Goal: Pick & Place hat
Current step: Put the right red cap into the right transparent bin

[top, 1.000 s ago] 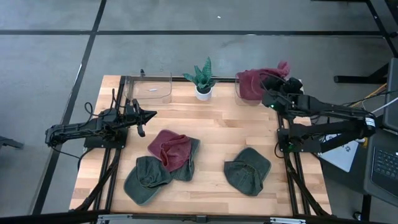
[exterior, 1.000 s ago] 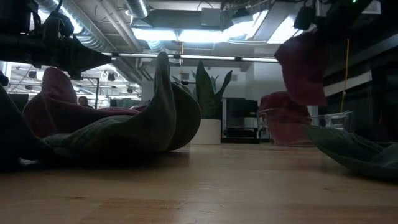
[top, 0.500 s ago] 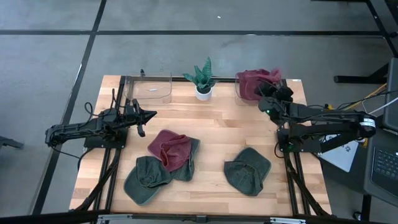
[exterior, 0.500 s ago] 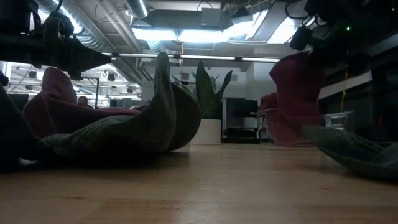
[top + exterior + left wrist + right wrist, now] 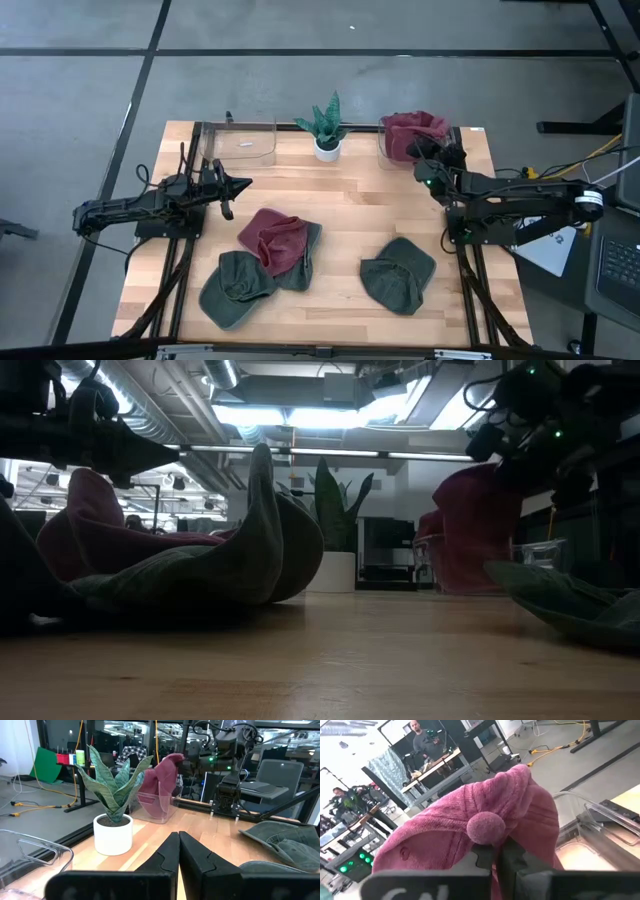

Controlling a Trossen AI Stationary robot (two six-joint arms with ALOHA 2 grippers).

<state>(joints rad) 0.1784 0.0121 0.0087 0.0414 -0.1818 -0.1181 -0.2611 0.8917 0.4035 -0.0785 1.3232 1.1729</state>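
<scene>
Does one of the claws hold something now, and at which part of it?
The right claw holds the pink hat pinched at its crown, beside the top button, over the clear bin. The left claw is shut on nothing.

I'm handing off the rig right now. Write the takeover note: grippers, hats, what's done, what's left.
Right gripper: shut on the red hat, lowering it into the right clear bin; not released.
Left gripper: shut, empty, waiting at the table's left.
On the table: second red hat overlapping two green hats; a third green hat sits alone.
Left clear bin holds no hat.
Left: release, then sort the four remaining hats.
</scene>
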